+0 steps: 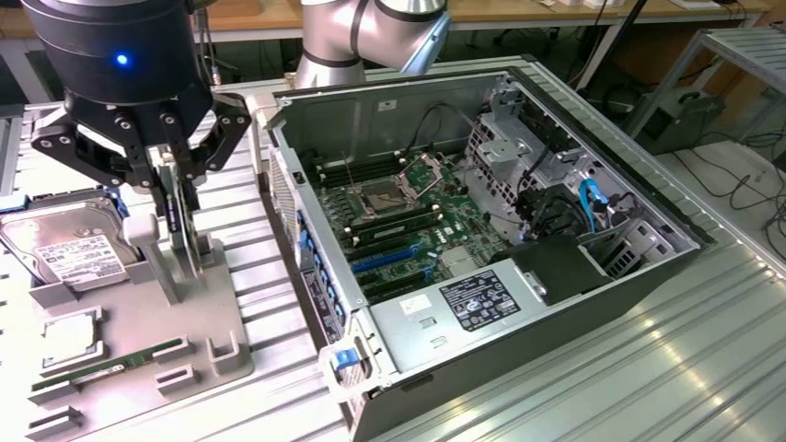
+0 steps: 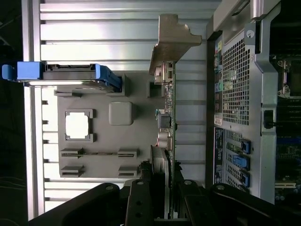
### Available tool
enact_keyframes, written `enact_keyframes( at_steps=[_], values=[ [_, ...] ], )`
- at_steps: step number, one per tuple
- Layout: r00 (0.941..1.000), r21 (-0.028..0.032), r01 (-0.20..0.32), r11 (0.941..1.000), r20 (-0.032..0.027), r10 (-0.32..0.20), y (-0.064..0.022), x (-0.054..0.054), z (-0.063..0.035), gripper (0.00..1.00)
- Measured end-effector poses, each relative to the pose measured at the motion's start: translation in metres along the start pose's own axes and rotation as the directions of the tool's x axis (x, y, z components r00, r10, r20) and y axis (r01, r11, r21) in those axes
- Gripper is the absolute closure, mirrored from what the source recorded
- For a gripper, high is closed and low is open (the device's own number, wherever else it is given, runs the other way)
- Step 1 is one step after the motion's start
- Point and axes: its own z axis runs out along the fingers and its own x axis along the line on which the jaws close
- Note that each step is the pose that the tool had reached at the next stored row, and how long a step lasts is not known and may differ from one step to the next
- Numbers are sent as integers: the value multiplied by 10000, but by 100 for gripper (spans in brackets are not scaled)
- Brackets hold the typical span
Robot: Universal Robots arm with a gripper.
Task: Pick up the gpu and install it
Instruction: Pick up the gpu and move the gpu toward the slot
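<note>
My gripper (image 1: 176, 198) hangs over the grey holder tray (image 1: 227, 364) at the exterior view's left, shut on the gpu (image 1: 184, 235). The card stands on edge between the fingers, thin and dark from this side. In the wrist view the gpu (image 2: 171, 99) runs edge-on away from my gripper (image 2: 165, 176), its silver bracket (image 2: 171, 42) at the far end. I cannot tell whether its lower edge has left the holder. The open computer case (image 1: 553, 359) lies to the exterior view's right, with blue expansion slots (image 1: 381, 262) on the green motherboard (image 1: 411, 216).
On the tray lie a silver hard drive (image 1: 68, 249) with blue rails (image 2: 70, 75), a CPU (image 1: 68, 336) and a RAM stick (image 1: 110, 364). The case's perforated rear panel (image 2: 235, 80) stands close beside the card. Ribbed metal table (image 1: 687, 368) surrounds everything.
</note>
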Motion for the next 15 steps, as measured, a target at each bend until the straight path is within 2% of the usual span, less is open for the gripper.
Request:
enact_keyframes(
  at_steps=[15],
  values=[
    [10000, 0, 0, 10000, 0, 0, 3, 2, -122, 73]
  ],
)
